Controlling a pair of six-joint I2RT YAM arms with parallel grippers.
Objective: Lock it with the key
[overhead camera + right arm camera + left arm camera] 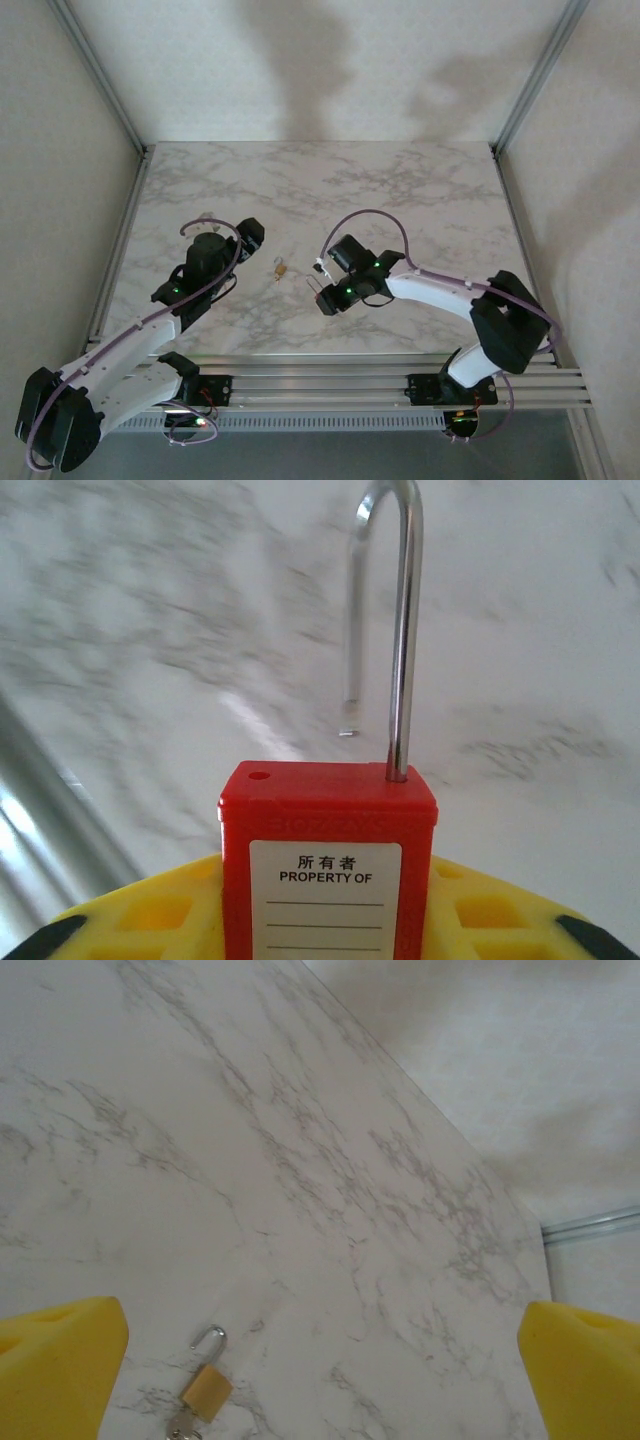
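A red padlock (328, 860) with a white "PROPERTY OF" label stands upright between the yellow pads (150, 920) of my right gripper (328, 935), which is shut on its body. Its steel shackle (403, 630) is raised, the free end hanging clear of its hole. A small brass padlock (207, 1392) lies on the marble table (300, 1160), its shackle open, with a silver key (183, 1425) at its lower end. My left gripper (320, 1380) hovers to the left of it, open wide, with nothing between its pads (55, 1360). From above, the brass padlock (280, 268) lies between my left gripper (252, 236) and my right gripper (322, 288).
The marble table (320, 190) is walled in by white panels and aluminium posts (100, 80). A rail (330, 385) runs along the near edge by the arm bases.
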